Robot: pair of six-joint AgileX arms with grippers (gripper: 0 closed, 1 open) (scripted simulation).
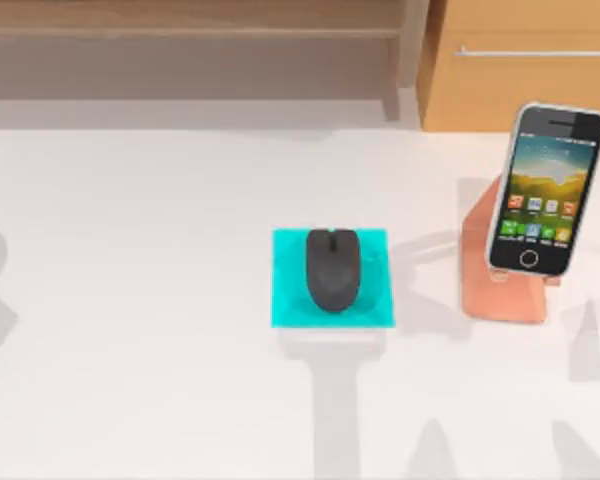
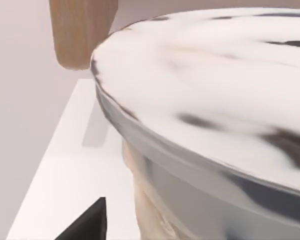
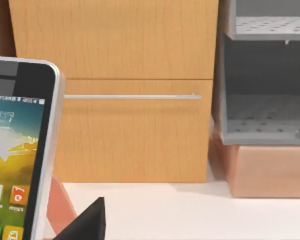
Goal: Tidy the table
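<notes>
The white table spans the top view. A black mouse lies on a small cyan mat near the middle. To its right a smartphone with a lit screen leans on a salmon stand. The right wrist view has the phone close up beside a black tip of my right gripper. In the left wrist view a black tip of my left gripper sits beside a large rounded white object with dark blotches, above the table.
A light-brown cabinet with a metal handle stands at the back right; the right wrist view faces that cabinet. A wooden shelf runs along the back left. Grey shelving stands beside the cabinet.
</notes>
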